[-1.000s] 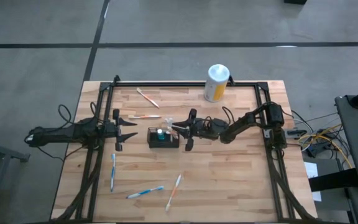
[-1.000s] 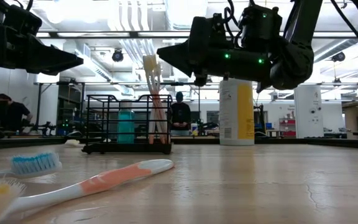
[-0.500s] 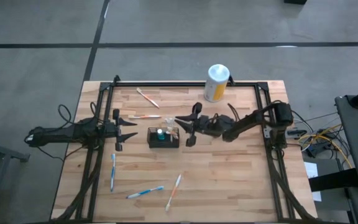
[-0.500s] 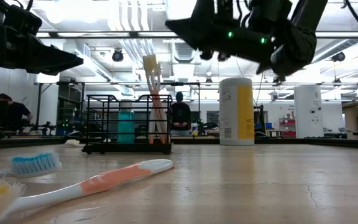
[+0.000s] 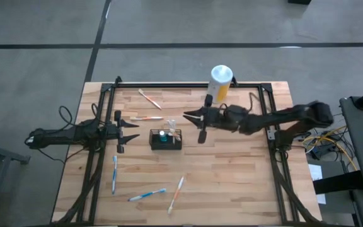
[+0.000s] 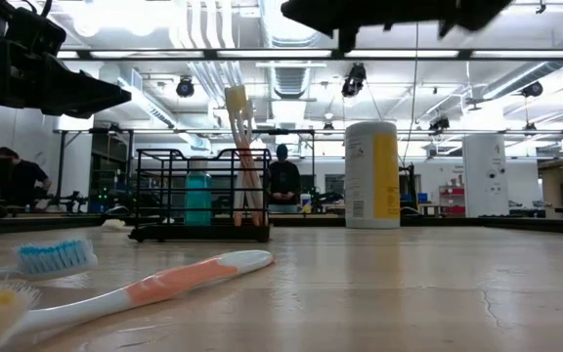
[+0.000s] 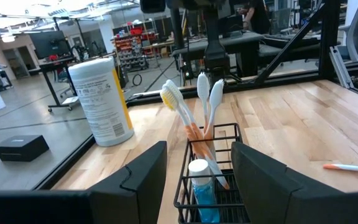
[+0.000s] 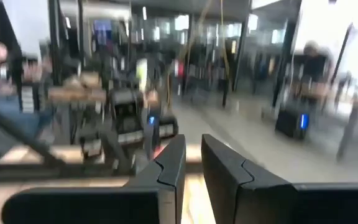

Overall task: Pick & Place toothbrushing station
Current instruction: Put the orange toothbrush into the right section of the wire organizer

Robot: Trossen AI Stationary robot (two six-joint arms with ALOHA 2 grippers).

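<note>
The toothbrushing station, a small black wire basket (image 5: 166,139), stands mid-table. In it four toothbrushes (image 7: 194,118) stand upright, leaning on its wires beside a blue tube (image 7: 201,186). My right gripper (image 5: 188,116) hangs high above the table, to the right of the basket and clear of it. It points level toward the table's left; its fingers (image 8: 166,174) are almost together with nothing between them. My left gripper (image 5: 133,130) waits open, level, just left of the basket (image 7: 222,199), touching nothing.
A white-and-yellow canister (image 5: 220,83) stands at the far edge. Loose toothbrushes lie on the wood: two left of centre near the far side (image 5: 149,99) (image 5: 147,118), three toward the near edge (image 5: 114,174) (image 5: 147,195) (image 5: 177,192). People stand in the room behind the table.
My right gripper has risen steeply from beside the basket's right end and drawn back toward the table's right and far side, to the top edge of the low view. The basket and the toothbrushes in it have stayed put.
</note>
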